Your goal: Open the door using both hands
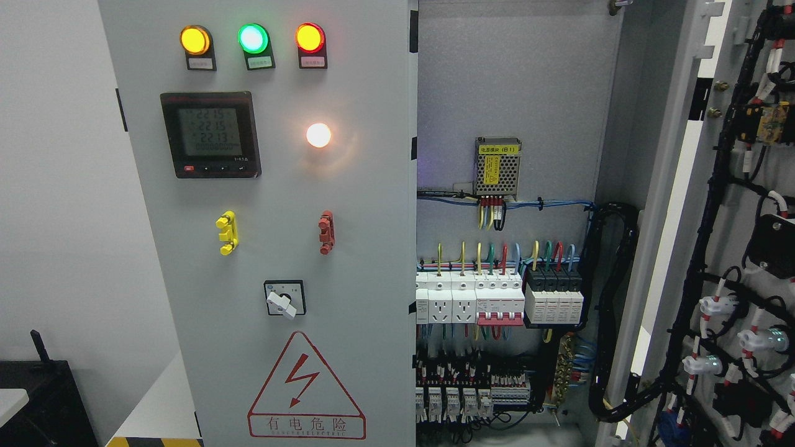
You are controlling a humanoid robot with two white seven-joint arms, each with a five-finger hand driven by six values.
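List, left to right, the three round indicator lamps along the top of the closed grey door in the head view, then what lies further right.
Round amber lamp → round green lamp → round red lamp → perforated metal power supply with yellow label inside the open cabinet → swung-open grey right door with black wiring.

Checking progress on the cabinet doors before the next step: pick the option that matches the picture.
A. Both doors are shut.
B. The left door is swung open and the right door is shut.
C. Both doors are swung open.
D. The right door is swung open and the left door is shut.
D: the right door stands swung out, baring the breakers and wiring inside, while the left door with its indicator lamps covers its side.
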